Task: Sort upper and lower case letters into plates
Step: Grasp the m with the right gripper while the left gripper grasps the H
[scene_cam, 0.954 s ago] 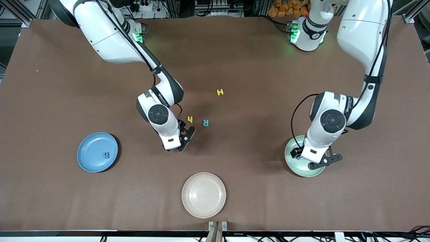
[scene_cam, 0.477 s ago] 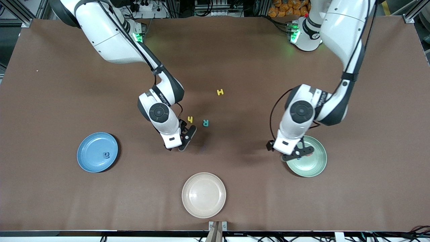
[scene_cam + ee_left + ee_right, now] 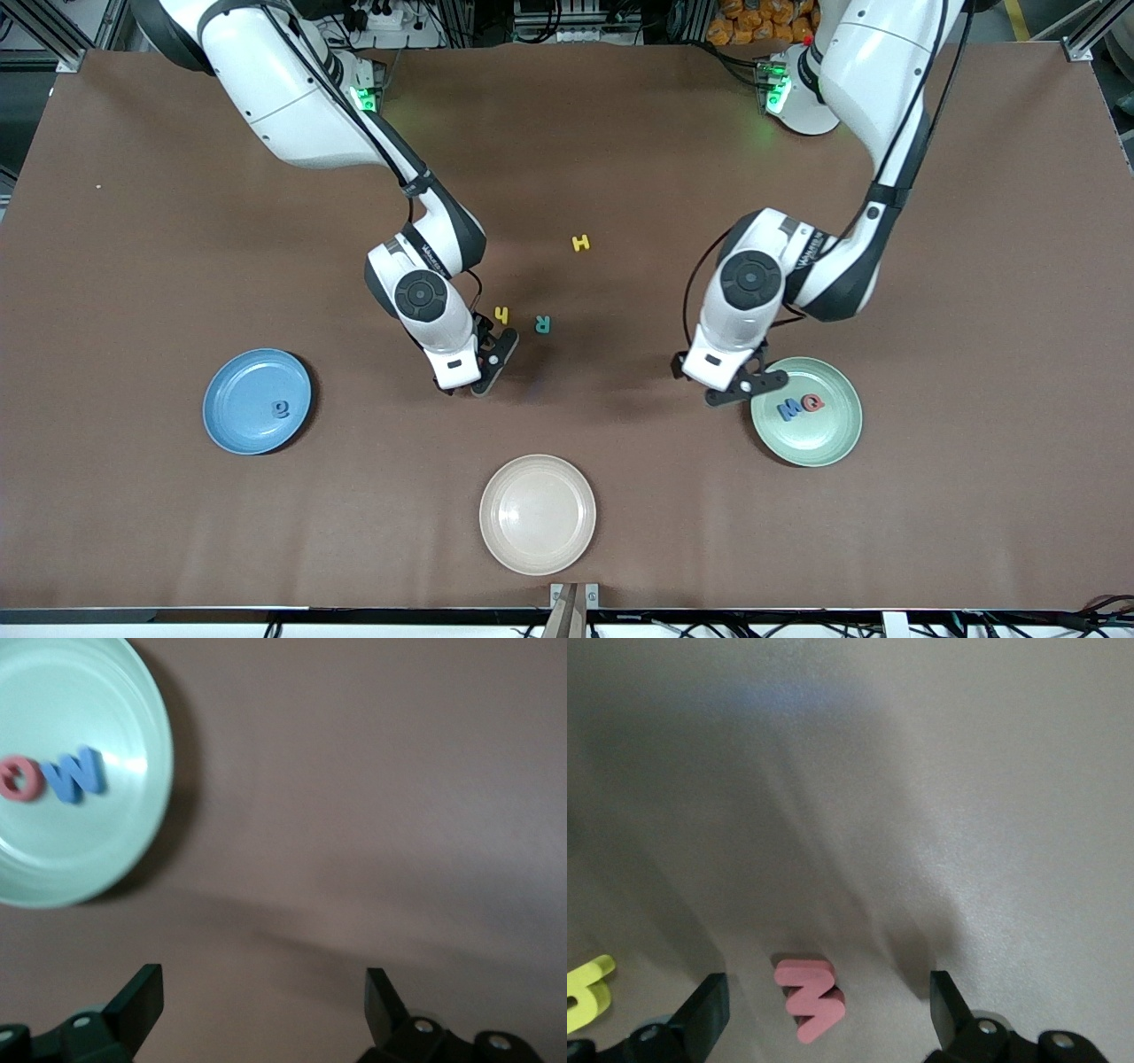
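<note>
Both grippers spread wide, holding nothing.
Front view: you see the left gripper (image 3: pixel 740 383) beside the mint plate (image 3: pixel 828 441), which holds blue M (image 3: pixel 788 408) and red Q (image 3: pixel 811 403); the right gripper (image 3: pixel 483 365) is near yellow h (image 3: pixel 502 314) and teal R (image 3: pixel 543 324); yellow H (image 3: pixel 581 242) lies farther; the blue plate (image 3: pixel 239 434) holds one letter (image 3: pixel 281 408).
Left wrist view: fingers (image 3: pixel 142 997) wide over bare table.
Right wrist view: fingers (image 3: pixel 709 1010) straddle a pink letter (image 3: pixel 811 998).

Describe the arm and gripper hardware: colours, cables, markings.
Both arms have glossy white shells with black joint bands, round black caps at the wrist, small white lettering on the forearm and thin black cables along them. Bases glow green. The left gripper and right gripper are black with two fingers.
</note>
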